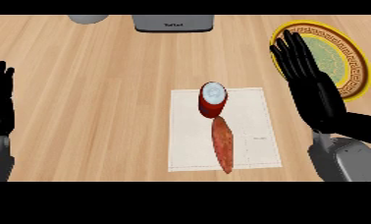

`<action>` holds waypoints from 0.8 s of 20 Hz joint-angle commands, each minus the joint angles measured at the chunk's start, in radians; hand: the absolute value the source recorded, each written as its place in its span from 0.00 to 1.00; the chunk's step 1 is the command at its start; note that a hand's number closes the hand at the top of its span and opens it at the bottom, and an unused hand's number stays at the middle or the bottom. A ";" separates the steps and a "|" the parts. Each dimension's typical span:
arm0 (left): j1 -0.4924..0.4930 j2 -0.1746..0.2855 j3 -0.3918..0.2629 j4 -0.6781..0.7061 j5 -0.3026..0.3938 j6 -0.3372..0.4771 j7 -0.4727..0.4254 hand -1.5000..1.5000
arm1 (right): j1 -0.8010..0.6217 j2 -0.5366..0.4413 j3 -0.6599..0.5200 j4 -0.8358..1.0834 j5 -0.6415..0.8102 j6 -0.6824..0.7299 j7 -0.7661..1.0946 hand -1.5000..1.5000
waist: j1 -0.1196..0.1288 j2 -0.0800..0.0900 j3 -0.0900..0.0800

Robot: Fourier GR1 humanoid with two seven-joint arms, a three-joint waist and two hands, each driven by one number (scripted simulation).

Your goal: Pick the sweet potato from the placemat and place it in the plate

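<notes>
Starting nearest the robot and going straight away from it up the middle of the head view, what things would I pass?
sweet potato → red can → grey appliance at the far edge. The first two lie on the placemat.

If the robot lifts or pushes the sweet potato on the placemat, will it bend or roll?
Probably stiff: the sweet potato lies as one long, tapered body on the placemat. Its rounded sides suggest it could roll sideways when pushed. Its far end sits by the red can, so pushing it forward may tip that can.
</notes>
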 commanded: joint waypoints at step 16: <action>0.054 -0.089 -0.266 0.058 -0.104 -0.245 -0.064 0.50 | 0.111 0.323 0.506 0.179 0.763 -0.958 0.240 0.00 | 0.010 0.004 0.008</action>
